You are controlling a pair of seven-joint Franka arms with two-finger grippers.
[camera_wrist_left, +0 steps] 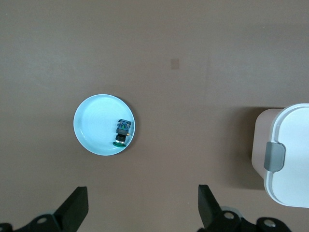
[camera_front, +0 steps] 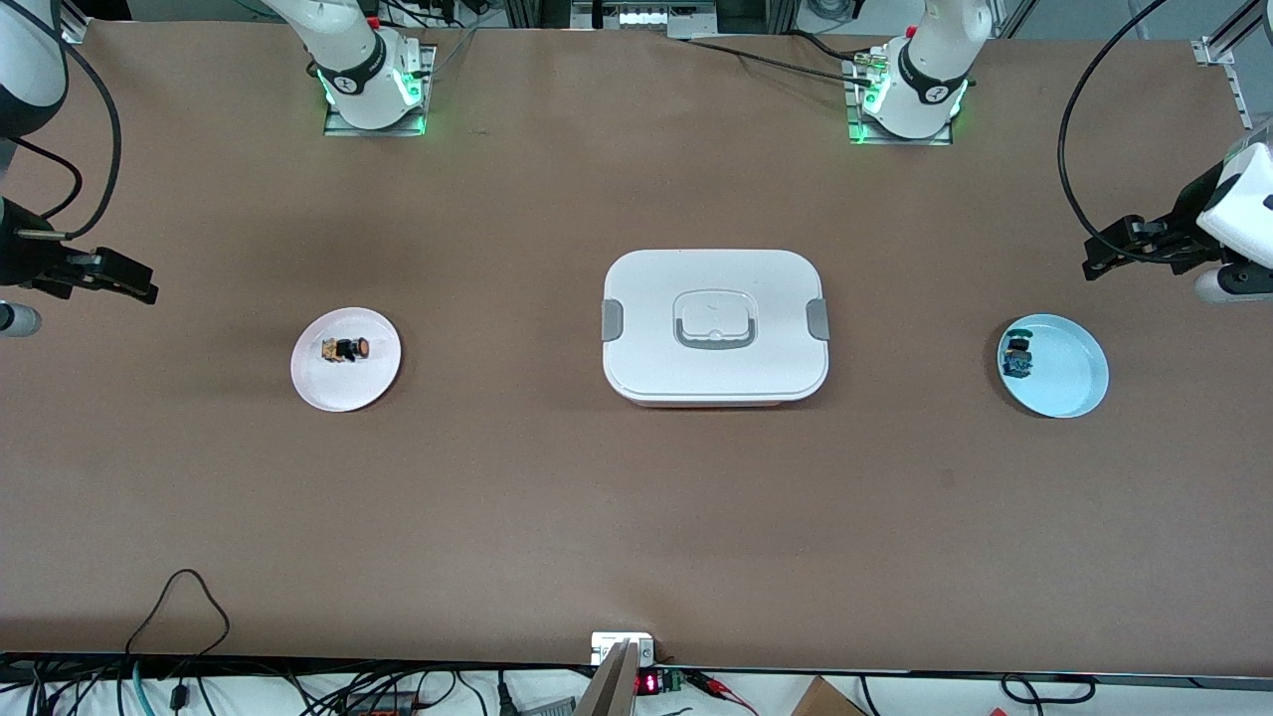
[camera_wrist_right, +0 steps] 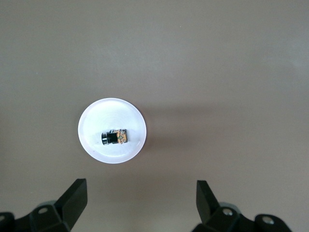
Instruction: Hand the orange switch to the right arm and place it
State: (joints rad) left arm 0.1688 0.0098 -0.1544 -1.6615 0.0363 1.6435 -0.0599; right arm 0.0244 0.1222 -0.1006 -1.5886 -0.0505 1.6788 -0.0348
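Orange switch [camera_front: 345, 349]: lay on pink plate [camera_front: 323, 388], toward right arm's table end.
Left gripper [camera_wrist_left: 142, 210]: spread, empty, above the table near blue plate [camera_wrist_left: 94, 128].
Right gripper [camera_wrist_right: 140, 208]: spread, empty, above the table near the pink plate.

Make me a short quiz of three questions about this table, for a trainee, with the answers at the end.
1. True or false: the orange switch lies on the white plate.
2. Which thing stands in the middle of the table, between the two plates?
A. a white box with a closed lid
B. a metal pot
C. a glass bowl
3. Fill in: the black switch with blue-green parts lies on the ____ plate, toward the left arm's end of the table.

Key:
1. True.
2. A, the white box.
3. Blue.

Note: the left claw and the right claw are both open and hold nothing.
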